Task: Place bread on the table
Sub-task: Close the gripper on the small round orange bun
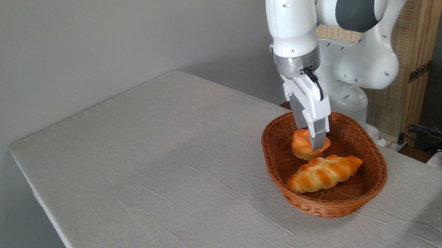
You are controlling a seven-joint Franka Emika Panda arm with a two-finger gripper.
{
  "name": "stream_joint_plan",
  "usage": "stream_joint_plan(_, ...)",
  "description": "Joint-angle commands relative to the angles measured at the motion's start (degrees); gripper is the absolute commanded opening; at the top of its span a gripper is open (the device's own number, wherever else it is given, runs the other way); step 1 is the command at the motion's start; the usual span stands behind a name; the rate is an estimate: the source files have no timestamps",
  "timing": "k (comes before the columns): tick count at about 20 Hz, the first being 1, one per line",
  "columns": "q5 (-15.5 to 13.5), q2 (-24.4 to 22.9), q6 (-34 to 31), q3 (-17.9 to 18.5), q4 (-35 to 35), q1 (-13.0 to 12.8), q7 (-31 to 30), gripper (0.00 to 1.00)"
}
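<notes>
The table (pixel 140 157), covered in light grey, slightly wrinkled cloth, carries a brown oval wicker basket (pixel 279 181) resting directly on it near its right end.

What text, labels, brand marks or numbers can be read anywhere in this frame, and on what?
None can be read.
Robot arm: plain white and grey shell, no visible logo or lettering.
Gripper, bread, braided loaf, wicker basket, table: no markings.
Dark tag on the wooden panel at right: too small and blurred to tell whether it bears text.
</notes>
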Motion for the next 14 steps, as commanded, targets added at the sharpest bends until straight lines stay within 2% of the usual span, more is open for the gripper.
stream_joint_plan(1,1.0,-0.7,0.9,0.3,-1.1,-0.5,0.7,0.93)
stream_joint_plan(9,1.1,-0.5,2.0,0.3,-2.4,-0.7,1.2,0.92)
stream_joint_plan(12,1.1,0.1,2.3,0.3,-2.5,-0.7,1.5,0.74)
stream_joint_plan(14,1.0,0.3,2.2,0.3,-2.5,-0.7,2.3,0.49)
